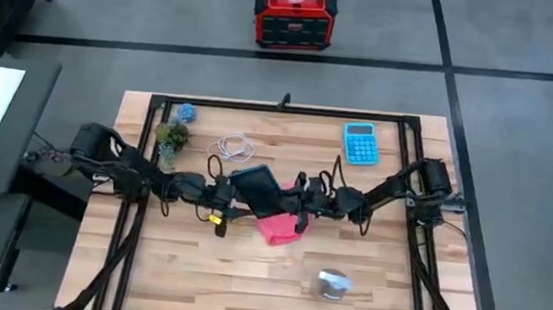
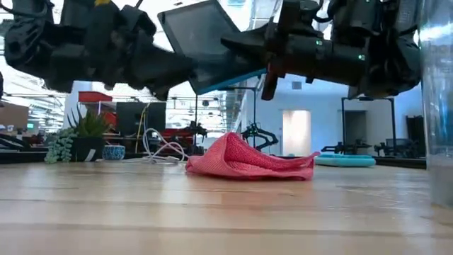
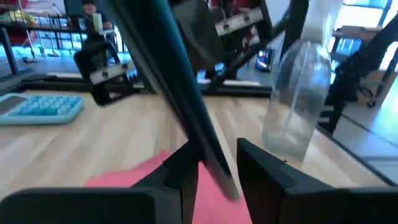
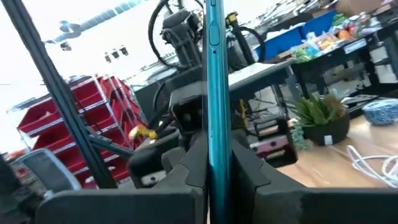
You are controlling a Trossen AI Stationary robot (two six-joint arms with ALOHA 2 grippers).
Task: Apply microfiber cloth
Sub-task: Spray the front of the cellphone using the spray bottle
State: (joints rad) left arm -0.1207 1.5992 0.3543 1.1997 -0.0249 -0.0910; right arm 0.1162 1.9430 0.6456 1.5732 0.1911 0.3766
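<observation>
Both grippers pinch the phone (image 1: 257, 185) by opposite edges, left gripper (image 3: 211, 168) and right gripper (image 4: 214, 158) alike, holding it above the pink microfiber cloth (image 2: 248, 161), which lies crumpled on the surface (image 1: 246, 273). Freeing one gripper seems wise to fetch it.

A crumpled pink microfiber cloth (image 2: 248, 161) lies on the wooden counter (image 2: 212, 212), bunched into a low mound that peaks toward its left side. Above it, clear of the cloth, both dark arms hold a teal-edged phone (image 2: 205, 42) tilted in the air, the left claw (image 2: 166, 71) at its left edge and the right claw (image 2: 265, 53) at its right. A small potted plant (image 2: 81, 138) and a coiled white cable (image 2: 159, 150) sit further back at left, a blue calculator (image 2: 347, 161) at right.
</observation>
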